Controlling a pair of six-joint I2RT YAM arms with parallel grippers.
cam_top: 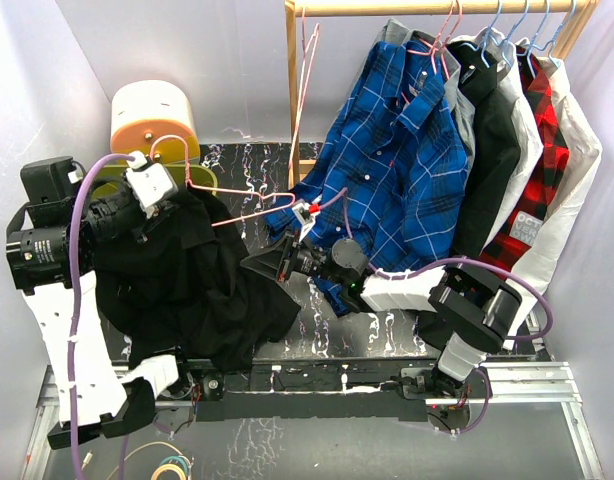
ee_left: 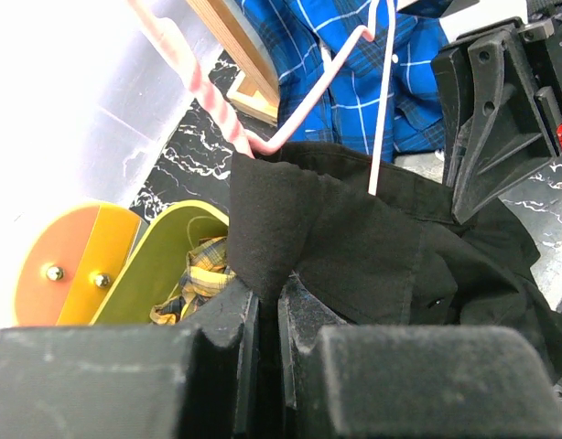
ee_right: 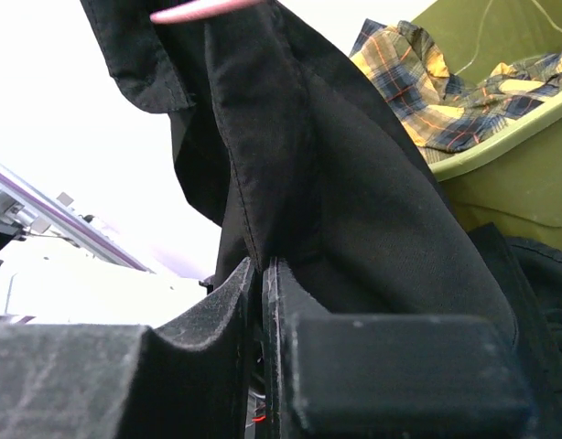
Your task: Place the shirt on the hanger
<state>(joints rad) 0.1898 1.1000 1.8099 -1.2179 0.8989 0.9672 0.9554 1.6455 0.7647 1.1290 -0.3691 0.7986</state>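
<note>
Shirt point(cam_top: 187, 285) hangs pinched in left tool point(ee_left: 263, 306) and right tool point(ee_right: 263, 274) above white-veined black table point(cam_top: 252, 160), pale walls point(cam_top: 187, 40) around.

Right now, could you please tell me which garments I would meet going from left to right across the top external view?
black shirt → blue plaid shirt → black-and-white garment → red plaid shirt → white garment

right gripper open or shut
Shut on the shirt: the right gripper pinches a fold of the black fabric, with no gap showing.
</note>
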